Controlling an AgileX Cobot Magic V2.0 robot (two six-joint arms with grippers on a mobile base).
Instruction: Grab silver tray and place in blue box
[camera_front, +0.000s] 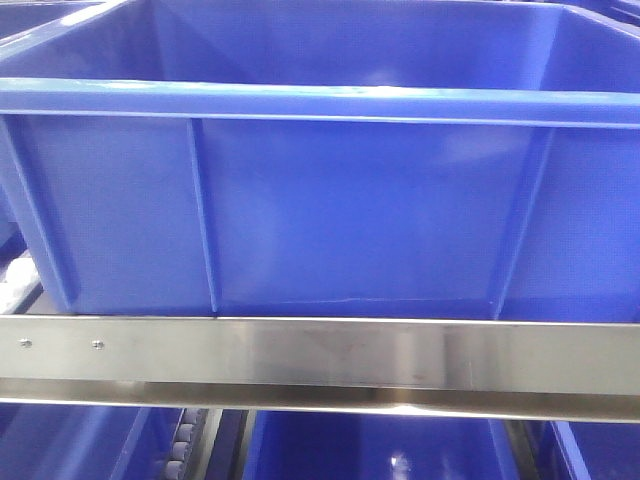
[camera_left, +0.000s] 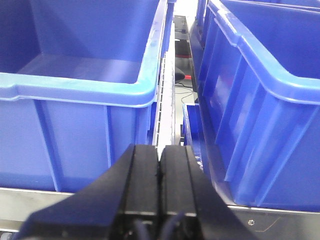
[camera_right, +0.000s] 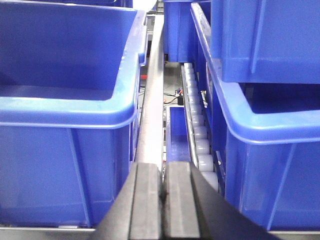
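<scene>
A large blue box (camera_front: 330, 200) with a thick rim and vertical ribs fills the front view, standing on a shelf behind a steel rail. The left wrist view shows a blue box (camera_left: 75, 85) at left, its inside bare. My left gripper (camera_left: 159, 148) is shut with nothing between its fingers, low in front of the gap between two crates. My right gripper (camera_right: 163, 167) is also shut and empty, pointing at the gap beside a blue box (camera_right: 65, 100). The silver tray is out of view.
A steel shelf rail (camera_front: 320, 355) runs across the front view, with more blue crates (camera_front: 370, 445) below it. A second crate (camera_left: 265, 100) stands right of the left gripper. White rollers (camera_right: 200, 135) and stacked crates (camera_right: 270, 100) lie right of the right gripper.
</scene>
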